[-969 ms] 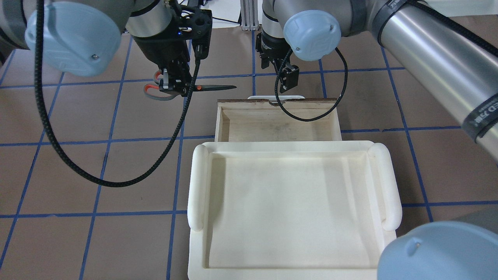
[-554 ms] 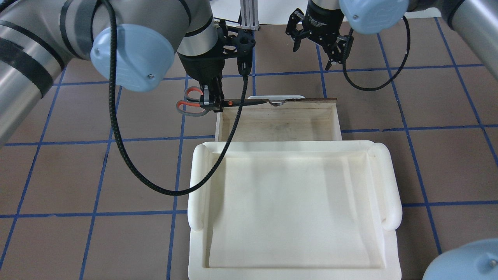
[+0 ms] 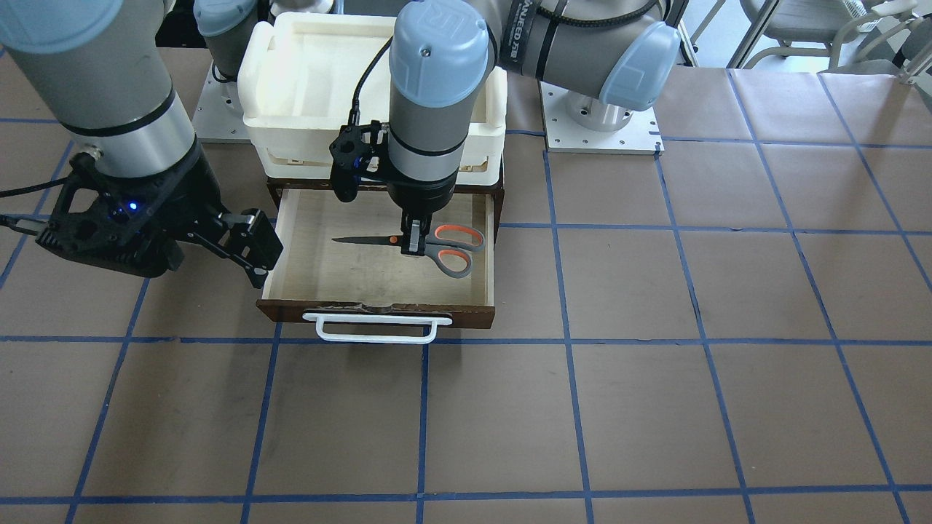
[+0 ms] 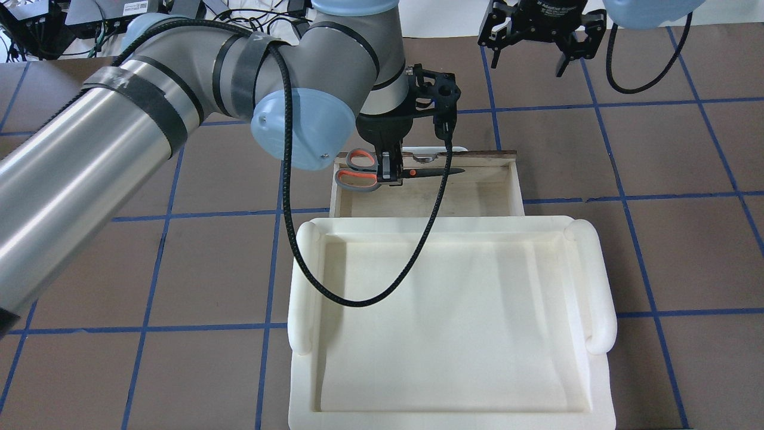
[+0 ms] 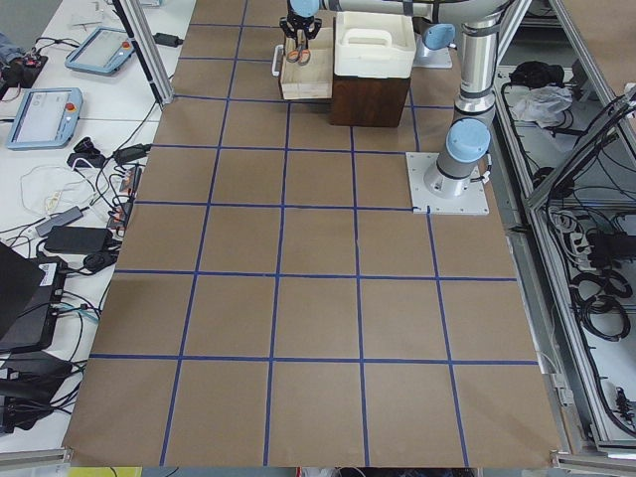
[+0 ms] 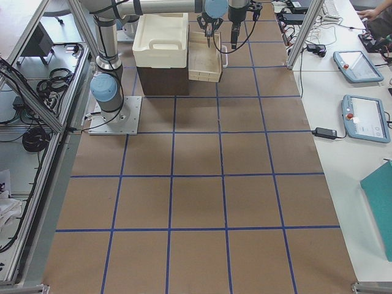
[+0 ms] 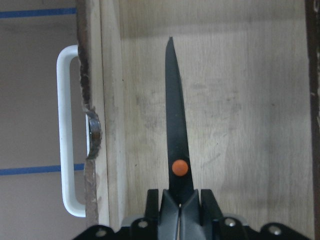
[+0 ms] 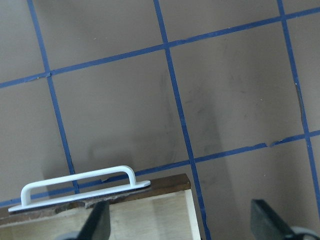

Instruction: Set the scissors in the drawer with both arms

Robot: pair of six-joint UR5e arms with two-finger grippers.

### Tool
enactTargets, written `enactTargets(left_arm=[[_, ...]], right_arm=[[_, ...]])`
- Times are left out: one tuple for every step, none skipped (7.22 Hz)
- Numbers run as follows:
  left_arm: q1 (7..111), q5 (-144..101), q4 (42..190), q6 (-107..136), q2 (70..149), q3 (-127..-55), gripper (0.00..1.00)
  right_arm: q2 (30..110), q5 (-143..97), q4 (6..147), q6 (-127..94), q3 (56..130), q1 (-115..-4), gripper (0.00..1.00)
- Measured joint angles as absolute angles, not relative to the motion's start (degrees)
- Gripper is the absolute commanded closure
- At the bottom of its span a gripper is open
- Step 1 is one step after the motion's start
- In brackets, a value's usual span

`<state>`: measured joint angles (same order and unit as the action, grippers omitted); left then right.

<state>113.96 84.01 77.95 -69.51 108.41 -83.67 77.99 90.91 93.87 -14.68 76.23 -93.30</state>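
Note:
The scissors (image 3: 437, 246) have dark blades, grey handles with orange loops and an orange pivot dot. My left gripper (image 3: 413, 246) is shut on them near the pivot and holds them level over the open drawer (image 3: 489, 251), blades along its width. They also show from overhead (image 4: 427, 173) and in the left wrist view (image 7: 175, 120), above the plywood floor (image 7: 250, 125). I cannot tell whether they touch it. My right gripper (image 3: 262, 251) is open and empty, beside the drawer's front corner. Overhead it (image 4: 531, 57) hangs beyond the drawer (image 4: 517, 191).
The drawer's white bar handle (image 3: 375, 336) faces away from the robot. A white foam tray (image 4: 304, 286) sits on the dark cabinet above the drawer. The left arm's black cable (image 4: 418, 239) loops over the tray. Brown table with blue tape grid all around.
My left gripper has carried the scissors to the right, from beside the drawer to over its inside. My right gripper has pulled away from the handle, farther out and to the right.

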Motion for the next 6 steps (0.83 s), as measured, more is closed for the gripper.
enactTargets(left_arm=[[115.0,84.0,77.5,-69.1,109.6,-83.7,1.0],[116.0,84.1,77.4,-68.5,110.5,-83.7,1.0],[116.5,84.0,77.4,-67.6,111.2,-83.7,1.0],[117.0,84.0,77.4,-66.4,111.6,-83.8,1.0],[117.3,84.0,77.7,-65.7,111.9,-83.8,1.0],[117.6,84.0,77.8,-65.3,112.0,-84.1,1.0]], right_arm=[[79.5,90.9,92.6,-13.7,76.8,-93.4,0.0],[80.5,90.6,92.0,-13.3,77.2,-93.5,0.0],[81.2,90.3,91.8,-11.6,77.5,-93.6,0.0],[81.4,90.0,91.9,-7.4,77.6,-93.7,0.0],[81.3,89.8,91.9,-3.6,77.7,-93.8,0.0],[81.1,90.1,92.0,-1.5,77.7,-93.8,0.0]])
